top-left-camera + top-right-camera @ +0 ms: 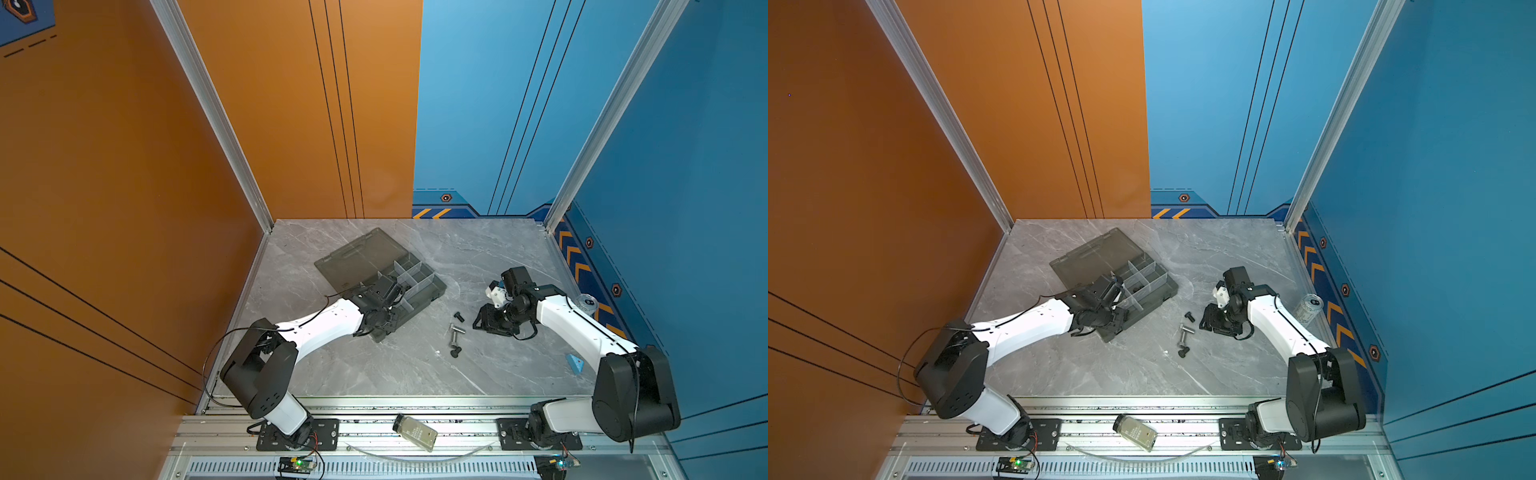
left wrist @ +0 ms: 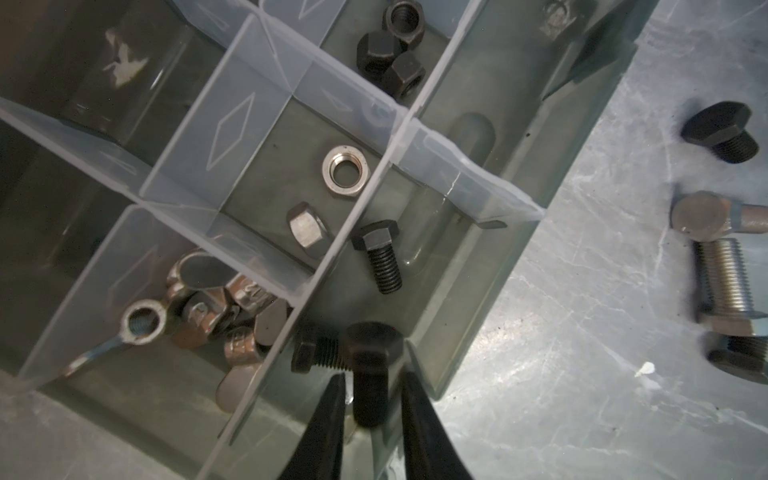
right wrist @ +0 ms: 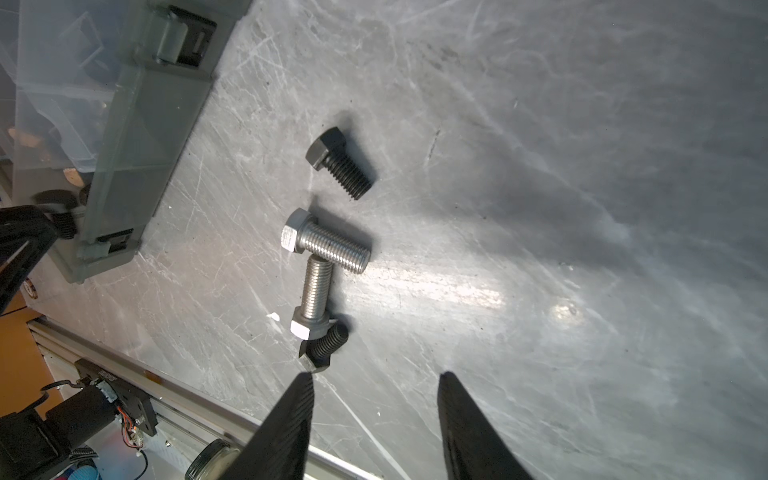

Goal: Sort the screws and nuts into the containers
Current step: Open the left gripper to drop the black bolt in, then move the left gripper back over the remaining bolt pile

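- Smoky-grey translucent plastic organiser box (image 1: 428, 297) left of centre on the marbled grey table (image 1: 374, 374), flat lid (image 1: 357, 257) folded open behind it.
- Pale, clear dividers (image 2: 266, 83) splitting the box into rectangular containers (image 2: 440, 266).
- Sorted inside, cell by cell: matte black hex nuts (image 2: 390, 54) in a heap, two dull silver hex nuts (image 2: 343, 174), shiny wing nuts (image 2: 216, 303) piled together, and short black hex-head screws (image 2: 378, 257) in the long cell along the wall.
- Left gripper (image 2: 372, 374) low over that long cell, slim black fingers (image 2: 328, 415) parted only narrowly on either side of a black screw (image 2: 370, 353).
- Thin gaps visible on both sides of its threaded shaft, so no clamp on it.
- Long axis in line with the fingers, head pointing away from them and lying across a second black screw (image 2: 311, 353).
- Right of the box, four loose screws (image 1: 456, 334) flat on the table.
- One black bolt (image 3: 338, 162) apart at the far end.
- Then two thicker silver bolts (image 3: 326, 245) meeting shaft-tip to shaft at roughly a right angle.
- Last black bolt (image 3: 322, 345) touching the nearer silver head.
- Right gripper (image 3: 376, 374) just beside that group, fingers well apart, nothing between them.
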Robot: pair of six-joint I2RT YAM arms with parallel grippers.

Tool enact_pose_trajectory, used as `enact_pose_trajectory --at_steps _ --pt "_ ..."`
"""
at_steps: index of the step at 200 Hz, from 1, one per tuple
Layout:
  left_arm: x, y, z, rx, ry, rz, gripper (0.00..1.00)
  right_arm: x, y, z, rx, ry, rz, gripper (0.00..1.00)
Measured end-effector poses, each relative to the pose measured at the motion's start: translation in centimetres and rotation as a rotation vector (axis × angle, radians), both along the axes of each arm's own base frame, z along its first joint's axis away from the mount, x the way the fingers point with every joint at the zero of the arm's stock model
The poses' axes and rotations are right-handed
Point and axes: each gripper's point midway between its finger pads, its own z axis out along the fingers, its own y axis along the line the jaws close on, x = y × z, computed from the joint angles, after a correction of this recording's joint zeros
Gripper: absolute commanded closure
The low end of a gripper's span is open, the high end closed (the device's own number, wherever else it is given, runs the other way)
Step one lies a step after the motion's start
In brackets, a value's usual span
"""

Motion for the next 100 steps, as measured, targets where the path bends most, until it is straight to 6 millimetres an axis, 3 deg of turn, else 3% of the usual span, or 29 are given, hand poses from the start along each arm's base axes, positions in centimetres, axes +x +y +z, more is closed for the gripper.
enact_pose_trajectory --at_steps 25,70,100 --pt "0.2 -0.1 0.1 -0.006 -0.007 0.003 0.44 0.0 0.0 0.0 0.000 0.000 0.000 0.49" --pt "-0.1 -1.1 1.7 -0.029 -0.061 -0.019 0.35 0.0 0.0 0.0 0.000 0.001 0.000 0.49" --pt "-1.5 -4.2 3.8 -0.048 -0.119 -0.094 0.31 0.0 0.0 0.0 0.000 0.000 0.000 0.48"
